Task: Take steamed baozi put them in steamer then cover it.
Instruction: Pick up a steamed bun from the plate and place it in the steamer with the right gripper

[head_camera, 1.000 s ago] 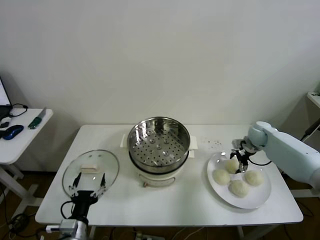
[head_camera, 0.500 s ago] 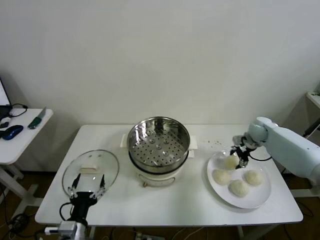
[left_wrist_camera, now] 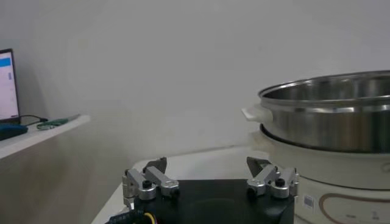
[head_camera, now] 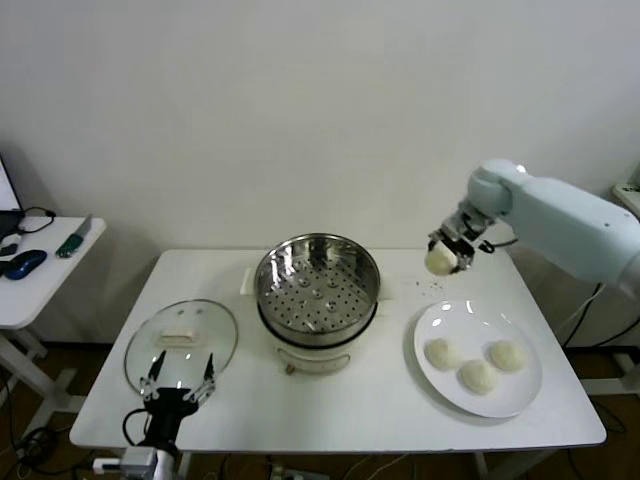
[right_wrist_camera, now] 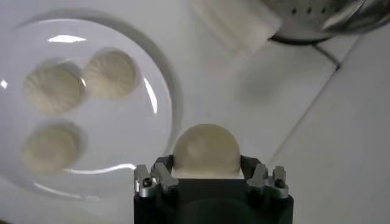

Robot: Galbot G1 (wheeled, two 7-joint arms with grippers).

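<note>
Waiting at the table's near edge, about seven o'clock from the steamer point(head_camera: 318, 290), the left gripper point(head_camera: 178, 385) hangs with its fingers spread wide and empty beside the cover point(head_camera: 181, 343), which lies flat on the table point(head_camera: 360, 400). Farther back, at two o'clock from the steamer, the right gripper point(head_camera: 447, 252) is raised above the tabletop, pinching one steamed baozi point(head_camera: 439, 259) between its fingers. Three more buns point(head_camera: 478, 375) sit on the white plate point(head_camera: 508, 401) at four o'clock, seemingly just apart.
</note>
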